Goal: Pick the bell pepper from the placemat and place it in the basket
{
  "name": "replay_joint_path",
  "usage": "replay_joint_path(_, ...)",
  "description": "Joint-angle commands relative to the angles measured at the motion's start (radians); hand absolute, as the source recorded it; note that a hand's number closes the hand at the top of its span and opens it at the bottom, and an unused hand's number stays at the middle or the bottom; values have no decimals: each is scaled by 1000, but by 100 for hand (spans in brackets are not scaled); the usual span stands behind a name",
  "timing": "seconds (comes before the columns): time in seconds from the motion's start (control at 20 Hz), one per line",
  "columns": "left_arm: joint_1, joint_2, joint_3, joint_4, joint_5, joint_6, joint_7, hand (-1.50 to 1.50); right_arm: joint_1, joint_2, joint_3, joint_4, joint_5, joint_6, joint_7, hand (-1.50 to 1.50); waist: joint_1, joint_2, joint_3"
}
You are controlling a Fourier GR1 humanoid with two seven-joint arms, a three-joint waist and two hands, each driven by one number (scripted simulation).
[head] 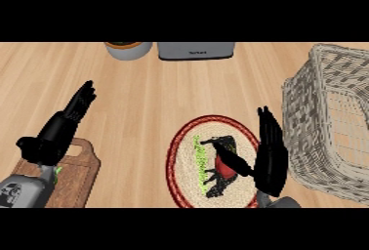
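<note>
A round woven placemat [189,161] with a red rim and a black horse picture lies on the wooden counter. A red bell pepper [226,169] rests on it, right of centre, partly hidden by my right thumb. My right hand [271,156] stands open just right of the pepper, fingers straight and pointing away, thumb reaching toward the pepper. A pale wicker basket [317,141] stands at the right edge. My left hand [61,129] rests open at the left, fingers up.
A wooden cutting board [79,171] lies under my left forearm at the lower left. At the back edge stand a grey cup with an orange rim [128,50] and a grey toaster-like box [196,50].
</note>
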State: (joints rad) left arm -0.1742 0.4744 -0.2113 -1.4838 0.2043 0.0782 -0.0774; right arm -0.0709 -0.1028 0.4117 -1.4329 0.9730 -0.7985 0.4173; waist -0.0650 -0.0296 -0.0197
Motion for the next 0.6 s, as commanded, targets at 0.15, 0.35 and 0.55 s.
replay_joint_path(0.15,6,6,10,-17,17,-14,5,0,60,7,50,-85,144,373,297,-150,4,1,2)
replay_joint_path(0.35,8,14,14,-4,10,-20,-4,0,65,79,144,-233,197,586,480,-150,12,3,6)
replay_joint_path(0.55,15,-7,0,-14,-2,-1,5,0,46,101,210,-459,263,795,690,-150,14,3,10)
